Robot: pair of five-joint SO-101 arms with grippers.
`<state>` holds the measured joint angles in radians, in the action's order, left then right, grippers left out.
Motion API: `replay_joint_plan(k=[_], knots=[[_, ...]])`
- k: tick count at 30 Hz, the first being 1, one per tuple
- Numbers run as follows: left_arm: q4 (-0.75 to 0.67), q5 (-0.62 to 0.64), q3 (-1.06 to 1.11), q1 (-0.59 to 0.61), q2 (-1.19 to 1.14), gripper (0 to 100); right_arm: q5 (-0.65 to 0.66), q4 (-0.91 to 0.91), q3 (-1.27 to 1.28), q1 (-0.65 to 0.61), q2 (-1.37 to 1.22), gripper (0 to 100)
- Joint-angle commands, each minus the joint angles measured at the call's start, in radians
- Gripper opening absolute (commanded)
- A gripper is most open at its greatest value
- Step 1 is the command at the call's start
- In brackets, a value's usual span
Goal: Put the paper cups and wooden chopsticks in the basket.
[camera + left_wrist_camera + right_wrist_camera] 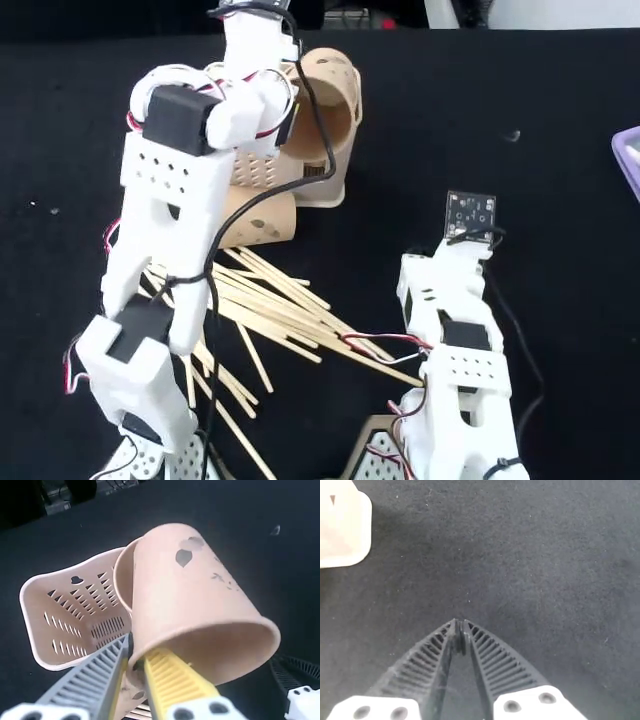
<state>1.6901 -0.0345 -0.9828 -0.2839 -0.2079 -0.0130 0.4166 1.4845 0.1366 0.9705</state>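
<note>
The high camera looks steeply down on the desk [560, 300] from overhead. The left wrist camera sights along the left tool [132, 652], close on a cup [200, 610] and basket [60, 615] that the high view shares. The right wrist camera faces the desk closely.

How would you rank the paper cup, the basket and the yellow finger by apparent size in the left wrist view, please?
1. paper cup: largest, though it sits nearer the camera than the basket, which inflates it.
2. basket: partly hidden behind the cup.
3. yellow finger: smallest.
</note>
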Motion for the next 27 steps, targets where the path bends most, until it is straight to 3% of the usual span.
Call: replay_joint_plan(k=[1,14,19,27], knots=[[0.021,-0.037,-0.059,-0.008,0.002,3,0.009,-0.02,-0.005,-0.011,0.024,1.2],[-0.052,-0.046,-0.062,-0.005,0.003,4,0.012,-0.02,-0.004,-0.058,0.022,1.2],[-0.069,-0.043,-0.062,-0.005,0.009,14,0.012,-0.02,-0.004,-0.058,0.022,1.2],[-0.103,-0.04,-0.061,0.03,0.006,13,0.012,-0.02,-0.004,-0.058,0.022,1.2]])
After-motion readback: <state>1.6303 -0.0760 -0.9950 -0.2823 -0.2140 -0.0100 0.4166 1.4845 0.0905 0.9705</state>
